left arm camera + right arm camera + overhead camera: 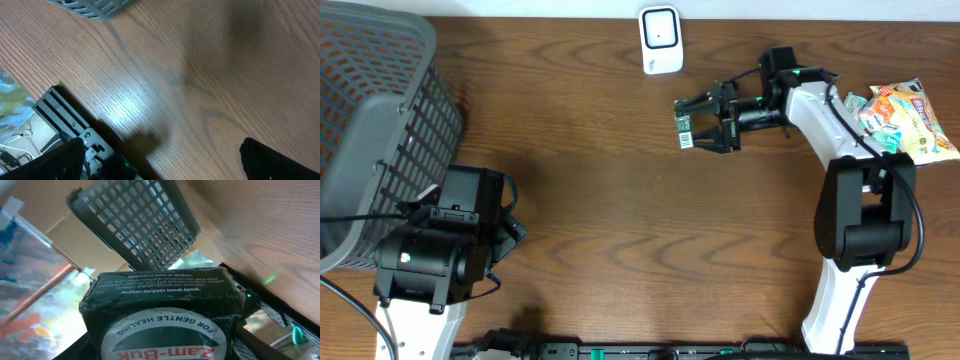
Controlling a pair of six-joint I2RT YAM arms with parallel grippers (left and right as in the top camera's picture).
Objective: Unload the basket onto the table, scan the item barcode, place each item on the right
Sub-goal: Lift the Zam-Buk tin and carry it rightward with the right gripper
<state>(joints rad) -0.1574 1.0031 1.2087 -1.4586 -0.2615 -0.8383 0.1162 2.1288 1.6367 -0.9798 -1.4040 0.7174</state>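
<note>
While gripped, the box [684, 131] sits inside the right pincer [691, 123].

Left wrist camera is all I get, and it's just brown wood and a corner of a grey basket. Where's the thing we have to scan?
Observer: The small dark green Zam-Buk box is gripped in the right gripper, out past the middle of the brown wooden table.
Operator: Is the beeper thing close to it?
Observer: The white plastic scanner stands at the table's far edge, farther from the robot than the box and not touching it.
</note>
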